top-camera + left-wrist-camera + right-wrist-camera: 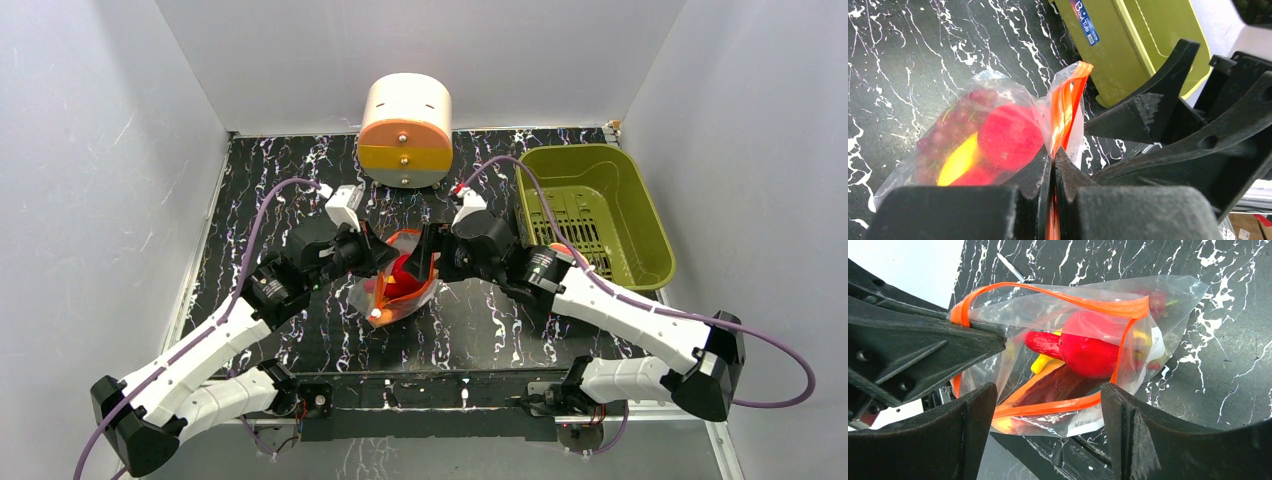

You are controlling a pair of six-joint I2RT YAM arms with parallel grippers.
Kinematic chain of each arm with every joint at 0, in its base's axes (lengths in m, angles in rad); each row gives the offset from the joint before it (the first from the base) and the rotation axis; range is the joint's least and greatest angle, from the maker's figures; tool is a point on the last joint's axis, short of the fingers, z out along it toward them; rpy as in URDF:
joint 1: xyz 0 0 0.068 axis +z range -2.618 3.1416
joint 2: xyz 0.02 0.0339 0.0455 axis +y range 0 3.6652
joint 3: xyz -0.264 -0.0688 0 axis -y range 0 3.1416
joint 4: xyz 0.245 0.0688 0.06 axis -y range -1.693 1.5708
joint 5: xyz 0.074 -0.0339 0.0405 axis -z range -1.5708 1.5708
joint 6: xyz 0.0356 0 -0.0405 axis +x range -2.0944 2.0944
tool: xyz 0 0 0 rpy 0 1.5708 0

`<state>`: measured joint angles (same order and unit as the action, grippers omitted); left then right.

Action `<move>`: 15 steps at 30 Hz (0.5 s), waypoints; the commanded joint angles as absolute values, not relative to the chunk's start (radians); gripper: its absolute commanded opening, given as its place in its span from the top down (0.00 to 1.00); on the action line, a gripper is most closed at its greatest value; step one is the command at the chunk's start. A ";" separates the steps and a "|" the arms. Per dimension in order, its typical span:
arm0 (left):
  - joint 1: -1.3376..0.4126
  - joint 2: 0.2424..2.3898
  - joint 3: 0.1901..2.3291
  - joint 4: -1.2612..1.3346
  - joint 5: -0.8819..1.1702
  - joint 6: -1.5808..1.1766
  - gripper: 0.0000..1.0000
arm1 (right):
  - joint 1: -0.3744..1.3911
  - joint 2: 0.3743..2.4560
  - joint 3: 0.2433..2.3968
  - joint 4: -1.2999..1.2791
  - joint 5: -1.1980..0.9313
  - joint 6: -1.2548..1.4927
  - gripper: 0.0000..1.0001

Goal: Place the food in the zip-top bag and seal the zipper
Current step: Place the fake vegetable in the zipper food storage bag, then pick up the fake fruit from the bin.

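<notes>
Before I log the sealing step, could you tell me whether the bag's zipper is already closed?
No, the right wrist view shows the zipper spread in an open loop, with the red round fruit visible inside.

We are finding the bag (400, 290) hemmed in from both sides: the left pincer (378, 262) is pinching its zipper (1068, 105), and the right pincer (428, 252) is gaping against it. The bin (560, 152) is blocking the right and the drum (405, 130) the back, while the near desk (480, 325) is lying open.
</notes>
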<state>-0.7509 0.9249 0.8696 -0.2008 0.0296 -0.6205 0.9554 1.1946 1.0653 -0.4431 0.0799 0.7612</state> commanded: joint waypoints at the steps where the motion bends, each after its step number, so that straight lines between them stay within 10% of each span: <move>1: -0.753 0.898 0.866 -0.166 0.034 -0.562 1.00 | 0.959 1.143 1.102 -0.408 0.140 0.740 0.29; 15: -0.753 0.868 0.798 -0.167 0.118 -0.387 1.00 | 0.951 1.090 1.222 -0.592 0.556 0.346 0.49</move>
<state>-0.7509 0.9112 0.8257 -0.2001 0.0650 -0.4610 0.9554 1.1130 1.1320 -0.5457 0.3450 0.5117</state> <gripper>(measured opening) 0.009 0.537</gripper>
